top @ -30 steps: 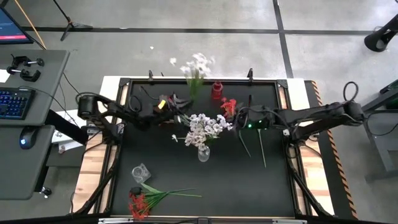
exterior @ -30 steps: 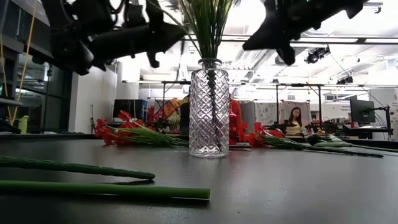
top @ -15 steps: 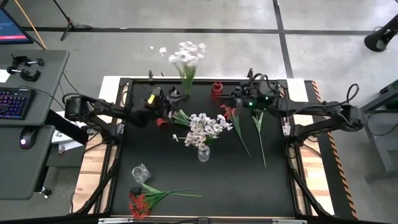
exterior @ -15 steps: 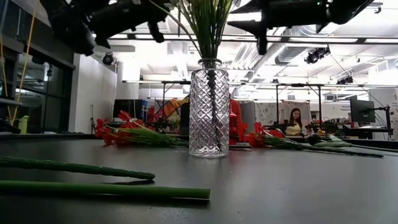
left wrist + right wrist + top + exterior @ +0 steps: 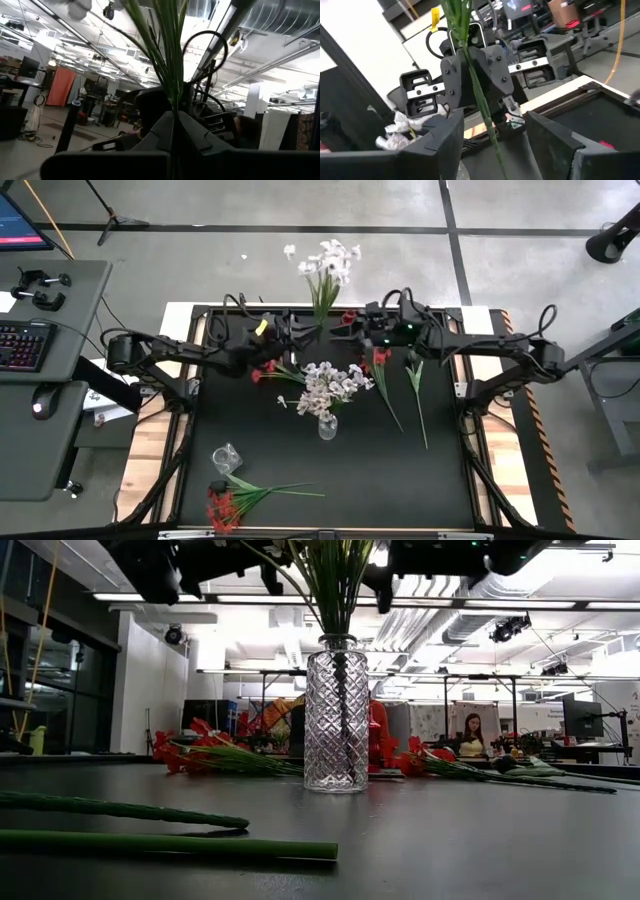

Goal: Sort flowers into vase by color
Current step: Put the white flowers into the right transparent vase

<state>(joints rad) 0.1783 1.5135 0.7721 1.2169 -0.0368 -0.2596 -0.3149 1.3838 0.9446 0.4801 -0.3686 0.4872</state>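
My left gripper is shut on a bunch of white flowers, whose blooms stand high over the table's far edge. My right gripper is open and level, facing the left gripper. The bunch's lower stems hang between the right fingers, apart from them. At mid-table a cut-glass vase holds white flowers. Red flowers lie on the table: one near the right gripper, one near the left, and a bunch at the near left. My left gripper pinches the bunch's green stems between its two fingers, low on the stems. The fingers point mainly toward the table's right. The stems rise beyond the fingertips with their leaves spreading, and the whole bunch is lifted clear of the table.
Two long green stems lie right of the vase. A small clear glass stands near the front left. A red bottle stands at the far edge, between the two grippers.
My left gripper has risen with the white bunch, and the blooms have swung toward the table's right. My right gripper has left the red flower at mid-table. It has gone toward the far edge and leftward to the left gripper, tipping from downward to level.
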